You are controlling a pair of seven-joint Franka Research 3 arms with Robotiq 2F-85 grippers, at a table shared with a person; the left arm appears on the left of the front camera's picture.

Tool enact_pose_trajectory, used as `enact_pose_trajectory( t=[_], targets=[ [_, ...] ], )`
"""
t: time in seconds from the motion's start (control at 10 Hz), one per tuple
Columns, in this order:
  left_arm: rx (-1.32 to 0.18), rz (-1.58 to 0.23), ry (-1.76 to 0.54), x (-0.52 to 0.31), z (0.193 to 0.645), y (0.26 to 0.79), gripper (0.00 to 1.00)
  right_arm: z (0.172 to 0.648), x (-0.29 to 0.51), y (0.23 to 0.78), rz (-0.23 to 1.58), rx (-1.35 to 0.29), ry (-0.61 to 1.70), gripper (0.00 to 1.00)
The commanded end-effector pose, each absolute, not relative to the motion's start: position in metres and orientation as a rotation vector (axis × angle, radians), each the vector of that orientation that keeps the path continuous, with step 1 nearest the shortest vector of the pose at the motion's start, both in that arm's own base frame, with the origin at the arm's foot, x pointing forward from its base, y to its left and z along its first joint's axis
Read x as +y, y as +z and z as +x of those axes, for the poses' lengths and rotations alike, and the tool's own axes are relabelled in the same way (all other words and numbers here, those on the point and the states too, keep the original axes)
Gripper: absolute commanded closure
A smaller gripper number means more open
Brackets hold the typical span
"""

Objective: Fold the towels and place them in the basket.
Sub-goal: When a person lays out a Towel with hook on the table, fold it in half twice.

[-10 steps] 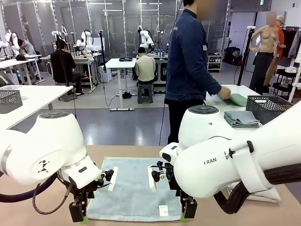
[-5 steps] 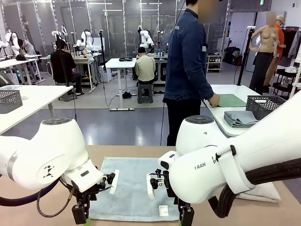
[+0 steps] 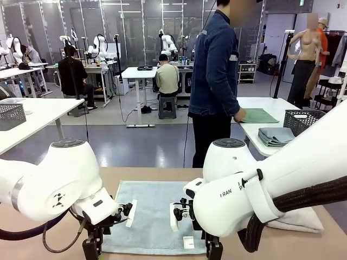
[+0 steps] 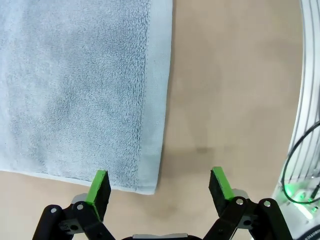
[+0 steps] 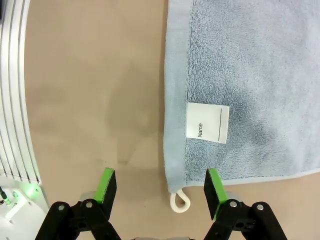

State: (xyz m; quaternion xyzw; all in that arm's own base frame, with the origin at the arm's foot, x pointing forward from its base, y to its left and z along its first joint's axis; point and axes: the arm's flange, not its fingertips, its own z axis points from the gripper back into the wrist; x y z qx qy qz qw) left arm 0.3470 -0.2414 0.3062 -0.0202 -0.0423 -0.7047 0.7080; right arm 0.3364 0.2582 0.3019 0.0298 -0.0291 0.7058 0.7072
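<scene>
Two-arm towel station at one moment. A pale blue-grey towel (image 3: pixel 154 214) lies spread flat on the tan table (image 3: pixel 162 174), between the two white arms. Its long axis runs from near to far.

Left wrist view: we see the left gripper (image 4: pixel 160 186) above the towel's near left corner, its green pads (image 4: pixel 100 187) set wide apart and holding nothing. One pad overlaps the towel's near hem and the other stands over bare table, so the corner falls between them. We cannot tell whether the pads touch the cloth.

Right wrist view: we see the right gripper (image 5: pixel 161 190) above the near right corner, its fingers likewise spread and empty. A white label (image 5: pixel 207 122) printed "Name" is sewn just inside the side hem. A white loop (image 5: pixel 180 201) hangs from the corner, between the two pads.

At the near right of the table, a folded pale towel (image 3: pixel 303 219) shows partly from under the right arm.

Beyond the table stands a person (image 3: pixel 217 70) in a dark denim jacket, one hand (image 3: pixel 239 116) resting on a green towel (image 3: pixel 261 115) spread on a white side table (image 3: pixel 282 102) at the far right. On that side table we also find folded blue-grey towels (image 3: pixel 276 135) and, just to their right, the dark mesh basket (image 3: pixel 312 120). Another mesh basket (image 3: pixel 11 116) sits on a white table at the far left.
</scene>
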Motion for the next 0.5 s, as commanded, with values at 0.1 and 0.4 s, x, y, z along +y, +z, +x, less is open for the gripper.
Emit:
enact_pose_trajectory(
  t=[0.1, 0.4],
  targets=[
    [-0.112, -0.071, -1.597, -0.2277, 0.3332, 0.2908, 0.00, 0.3211, 0.2460, 0.2911, 0.053, -0.086, 1.523, 0.12],
    [-0.108, -0.068, -1.595, -0.2279, 0.3338, 0.2897, 0.00, 0.3235, 0.2450, 0.2896, 0.056, -0.086, 1.517, 0.12]
  ],
)
